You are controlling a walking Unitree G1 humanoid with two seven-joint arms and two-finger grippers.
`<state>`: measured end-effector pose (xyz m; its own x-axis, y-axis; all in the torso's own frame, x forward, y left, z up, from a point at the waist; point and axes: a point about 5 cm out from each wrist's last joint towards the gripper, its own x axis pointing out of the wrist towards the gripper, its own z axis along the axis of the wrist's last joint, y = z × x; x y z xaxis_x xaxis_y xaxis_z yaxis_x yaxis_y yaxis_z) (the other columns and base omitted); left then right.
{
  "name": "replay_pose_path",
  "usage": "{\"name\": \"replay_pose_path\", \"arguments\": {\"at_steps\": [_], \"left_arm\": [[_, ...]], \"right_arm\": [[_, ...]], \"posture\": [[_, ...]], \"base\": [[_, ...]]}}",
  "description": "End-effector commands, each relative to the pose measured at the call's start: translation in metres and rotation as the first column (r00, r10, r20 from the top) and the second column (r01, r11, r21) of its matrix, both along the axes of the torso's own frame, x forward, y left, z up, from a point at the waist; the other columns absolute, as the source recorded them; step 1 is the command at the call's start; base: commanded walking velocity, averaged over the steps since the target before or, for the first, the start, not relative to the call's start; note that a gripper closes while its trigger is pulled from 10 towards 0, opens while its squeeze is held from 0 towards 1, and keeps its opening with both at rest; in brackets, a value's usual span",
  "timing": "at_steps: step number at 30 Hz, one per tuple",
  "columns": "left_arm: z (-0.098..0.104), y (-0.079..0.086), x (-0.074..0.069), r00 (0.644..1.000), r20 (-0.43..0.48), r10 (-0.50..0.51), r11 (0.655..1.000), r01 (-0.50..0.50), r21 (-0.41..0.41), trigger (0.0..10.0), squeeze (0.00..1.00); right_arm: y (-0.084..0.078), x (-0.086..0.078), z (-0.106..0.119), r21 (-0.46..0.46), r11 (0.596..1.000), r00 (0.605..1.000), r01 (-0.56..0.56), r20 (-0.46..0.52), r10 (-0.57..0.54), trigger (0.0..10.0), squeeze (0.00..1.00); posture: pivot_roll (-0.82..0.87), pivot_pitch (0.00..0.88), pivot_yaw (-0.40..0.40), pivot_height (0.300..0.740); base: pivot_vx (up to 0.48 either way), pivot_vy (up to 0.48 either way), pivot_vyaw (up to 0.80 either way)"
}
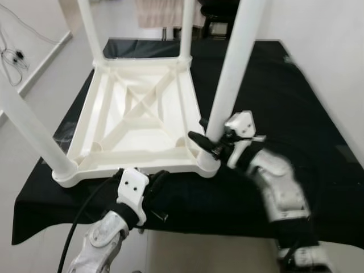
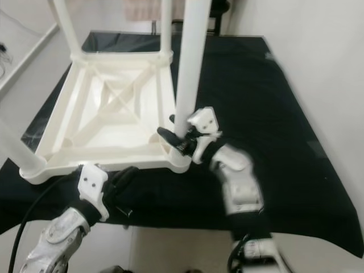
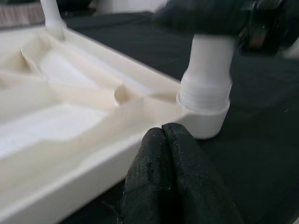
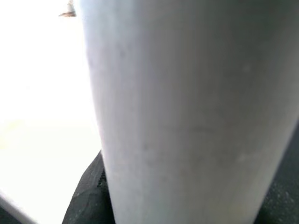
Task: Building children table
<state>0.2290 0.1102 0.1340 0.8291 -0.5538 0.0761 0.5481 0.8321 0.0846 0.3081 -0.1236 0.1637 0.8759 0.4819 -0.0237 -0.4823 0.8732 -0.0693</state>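
Right fingers [image 1: 200, 138] clasp the near table leg [image 1: 232, 74]; left fingers [image 3: 164, 154] pressed together.

Silver arms, black fingers [image 3: 173, 182], cable [image 1: 79, 219]

Smooth, matt white plastic table [image 1: 139, 116] on matt black cloth [image 1: 296, 114].

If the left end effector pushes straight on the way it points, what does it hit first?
Most likely the near rim of the upturned white tabletop, beside the corner socket. The left end effector, fingers together, already looks nearly against it, though depth is unclear.
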Motion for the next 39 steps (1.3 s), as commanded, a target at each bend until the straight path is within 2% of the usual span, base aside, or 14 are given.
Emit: {"name": "replay_pose_path", "arguments": {"at_steps": [1, 4, 5, 9, 10, 14, 16, 17, 26, 27, 28, 30, 36, 39], "left_arm": [[-0.003, 0.002, 0.001, 1.0, -0.019, -0.016, 1.0, 0.016, 0.001, 10.0, 0.0], [-0.004, 0.001, 0.004, 0.998, -0.035, -0.049, 0.999, 0.048, -0.016, 10.0, 0.0], [-0.004, 0.0, 0.004, 0.997, -0.041, -0.064, 0.998, 0.063, -0.024, 10.0, 0.0], [-0.004, 0.0, 0.004, 0.996, -0.045, -0.074, 0.997, 0.072, -0.034, 10.0, 0.0], [-0.004, -0.001, 0.004, 0.996, -0.046, -0.071, 0.997, 0.069, -0.036, 10.0, 0.0], [-0.004, -0.001, 0.005, 0.996, -0.048, -0.069, 0.997, 0.067, -0.042, 10.0, 0.0], [-0.005, -0.004, 0.006, 0.995, -0.054, -0.079, 0.996, 0.076, -0.055, 10.0, 0.0], [-0.005, -0.005, 0.006, 0.995, -0.058, -0.087, 0.995, 0.083, -0.062, 10.0, 0.0], [-0.006, -0.008, 0.007, 0.993, -0.061, -0.097, 0.993, 0.092, -0.077, 10.0, 0.0], [-0.006, -0.008, 0.007, 0.994, -0.06, -0.095, 0.993, 0.09, -0.079, 10.0, 0.0], [-0.006, -0.008, 0.007, 0.994, -0.06, -0.095, 0.993, 0.09, -0.079, 10.0, 0.0], [-0.006, -0.008, 0.007, 0.994, -0.059, -0.093, 0.993, 0.088, -0.082, 10.0, 0.0], [-0.005, -0.009, 0.006, 0.994, -0.06, -0.094, 0.992, 0.088, -0.09, 10.0, 0.0], [-0.004, -0.009, 0.005, 0.994, -0.058, -0.092, 0.992, 0.087, -0.095, 10.0, 0.0]], "right_arm": [[-0.006, -0.009, -0.048, -0.095, 0.995, 0.968, 0.036, -0.244, -0.058, 0.0, 0.0], [-0.004, 0.001, -0.045, -0.095, 0.995, 0.974, 0.0, -0.227, -0.022, 0.0, 0.0], [-0.004, 0.007, -0.042, -0.098, 0.995, 0.976, -0.005, -0.218, -0.017, 10.0, 0.0], [0.001, 0.014, -0.031, -0.088, 0.996, 0.983, -0.027, -0.183, 0.01, 10.0, 0.0], [0.003, 0.015, -0.027, -0.072, 0.996, 0.985, -0.044, -0.172, 0.031, 10.0, 1.0], [0.007, 0.018, -0.019, -0.071, 0.993, 0.985, -0.096, -0.151, 0.084, 10.0, 1.0], [0.02, 0.026, 0.017, -0.072, 0.963, 0.965, -0.261, -0.041, 0.259, 10.0, 1.0], [0.02, 0.031, 0.028, -0.063, 0.941, 0.942, -0.334, -0.001, 0.335, 10.0, 0.0], [0.009, 0.048, 0.047, -0.079, 0.789, 0.791, -0.61, 0.006, 0.612, 10.0, 0.0], [0.008, 0.05, 0.049, -0.079, 0.778, 0.78, -0.624, 0.0, 0.626, 5.7, 0.0], [0.008, 0.05, 0.049, -0.079, 0.778, 0.78, -0.624, 0.0, 0.626, 5.7, 0.0], [0.006, 0.055, 0.053, -0.056, 0.773, 0.774, -0.632, -0.001, 0.633, 0.0, 0.0], [0.0, 0.062, 0.053, -0.035, 0.784, 0.784, -0.62, 0.003, 0.621, 0.0, 0.0], [-0.007, 0.061, 0.046, -0.051, 0.828, 0.829, -0.558, 0.02, 0.559, 0.0, 0.0]], "posture": [[0.01, 0.142, 0.026, 0.74], [0.02, 0.14, 0.019, 0.74], [0.03, 0.139, 0.012, 0.74], [0.03, 0.139, 0.014, 0.74], [0.03, 0.139, 0.014, 0.74], [0.02, 0.137, 0.007, 0.74], [0.01, 0.133, 0.004, 0.74], [0.01, 0.126, 0.0, 0.74], [0.02, 0.119, -0.02, 0.74], [0.02, 0.119, -0.02, 0.74], [0.02, 0.119, -0.02, 0.74], [0.02, 0.121, -0.025, 0.74], [0.02, 0.131, -0.032, 0.74], [0.02, 0.145, -0.033, 0.74]], "base": [[0.0, 0.0, 0.0], [0.0, 0.0, 0.0], [0.0, 0.0, 0.0], [0.0, 0.0, 0.0], [0.0, 0.0, 0.0], [0.0, 0.0, 0.0], [0.0, 0.0, 0.0], [0.0, 0.0, 0.0], [0.0, 0.0, 0.0], [0.0, 0.0, 0.0], [0.0, 0.0, 0.0], [0.0, 0.0, 0.0], [0.0, 0.0, 0.0], [0.0, 0.0, 0.0]]}}
